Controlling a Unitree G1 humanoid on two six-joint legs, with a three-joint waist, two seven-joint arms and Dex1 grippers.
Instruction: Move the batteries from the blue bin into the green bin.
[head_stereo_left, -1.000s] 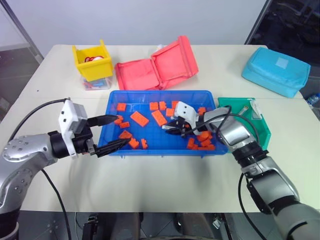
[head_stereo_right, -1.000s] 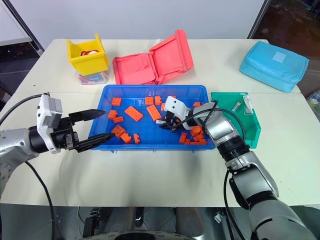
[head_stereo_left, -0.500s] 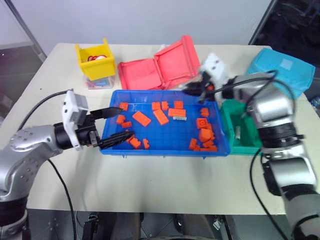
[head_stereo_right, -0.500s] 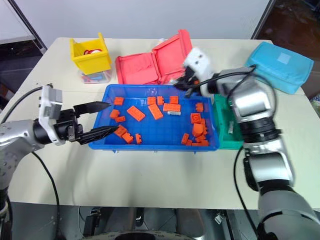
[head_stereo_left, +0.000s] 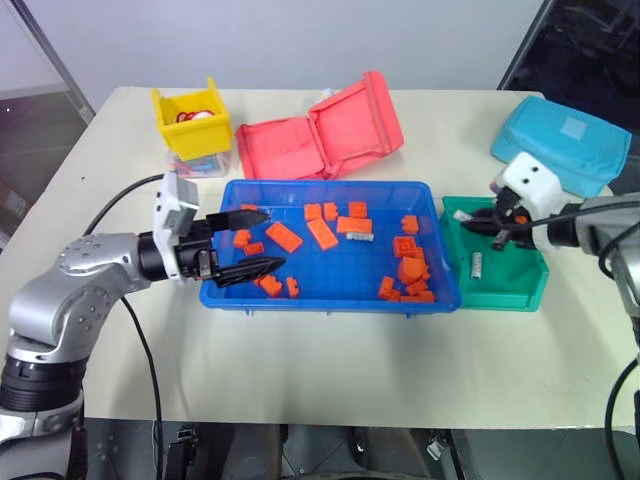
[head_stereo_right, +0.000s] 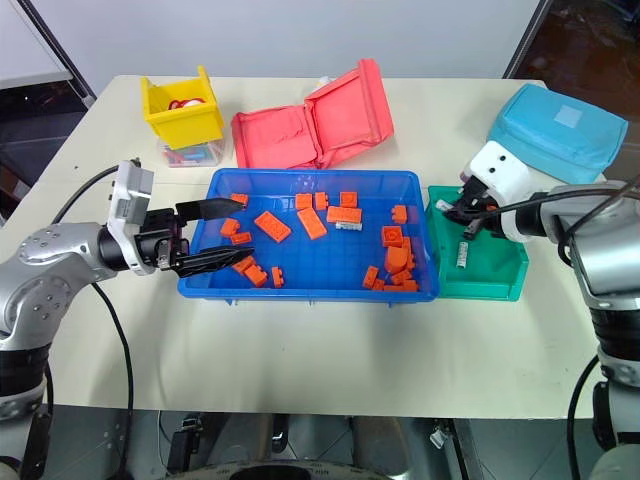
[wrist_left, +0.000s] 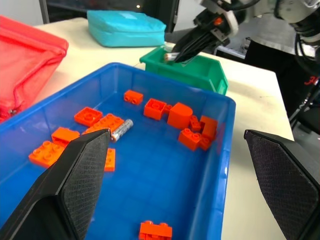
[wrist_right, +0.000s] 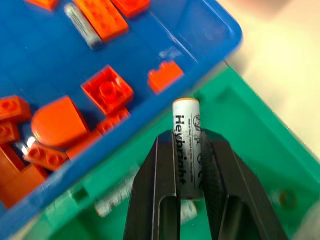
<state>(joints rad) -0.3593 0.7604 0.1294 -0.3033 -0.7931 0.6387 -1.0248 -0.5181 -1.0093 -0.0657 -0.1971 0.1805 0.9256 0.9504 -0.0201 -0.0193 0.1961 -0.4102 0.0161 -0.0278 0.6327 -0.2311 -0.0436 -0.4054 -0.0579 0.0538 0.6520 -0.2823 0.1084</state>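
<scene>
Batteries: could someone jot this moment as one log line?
right gripper: shut on slim silvery battery, over teal-green plastic bin | left gripper: open, over shallow blue plastic tray

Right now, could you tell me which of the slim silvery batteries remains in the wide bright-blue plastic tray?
The silvery battery lying beside an orange brick, mid-tray toward the blue tray's far wall; the others are in or over the teal-green bin.

My two head eyes look forward and down over the whole table. My left wrist camera looks low and level across the blue bin toward the green bin. My right wrist camera hangs close above both bins, which every view shares.
</scene>
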